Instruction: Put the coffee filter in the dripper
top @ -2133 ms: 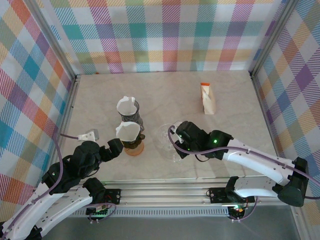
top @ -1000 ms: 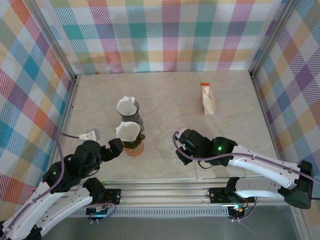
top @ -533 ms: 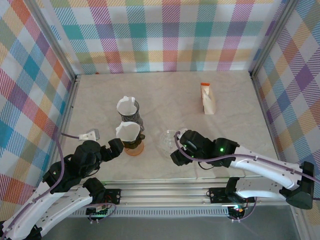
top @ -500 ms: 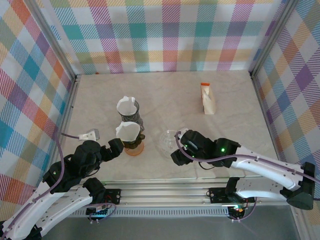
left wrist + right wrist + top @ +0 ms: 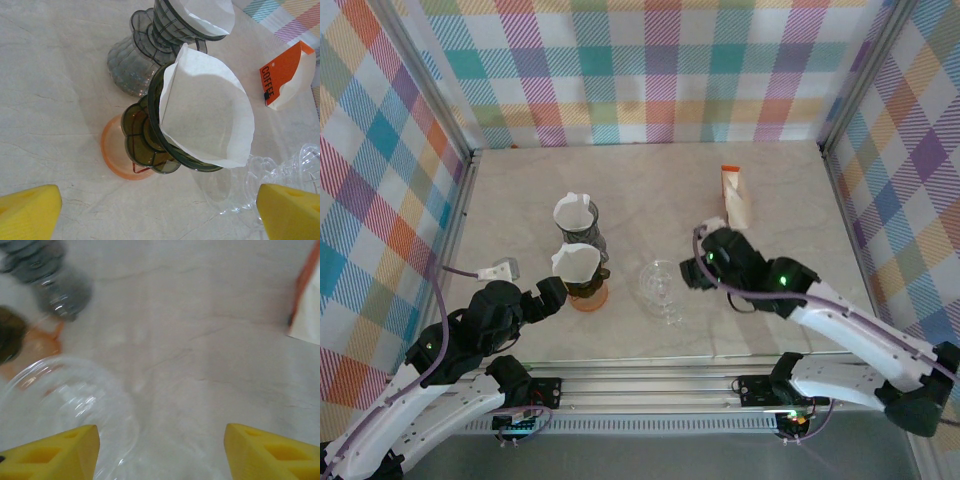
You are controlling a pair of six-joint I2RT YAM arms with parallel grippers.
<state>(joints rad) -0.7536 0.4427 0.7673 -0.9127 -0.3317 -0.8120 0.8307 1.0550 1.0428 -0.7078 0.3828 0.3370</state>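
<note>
Left wrist view: the filter (image 5: 207,112) sits in the brown dripper (image 5: 145,140), hiding its bowl. At its 4 o'clock the clear dripper (image 5: 297,167) is cut off. Left gripper (image 5: 552,293) spread wide, empty; right gripper (image 5: 692,270) parted, empty, its view blurred.

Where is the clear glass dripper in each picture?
Top: clear dripper near the middle.
Left wrist: clear dripper at the right edge, low down.
Right wrist: clear dripper lower left, blurred.
Shared landmark: the orange coffee pack.
</note>
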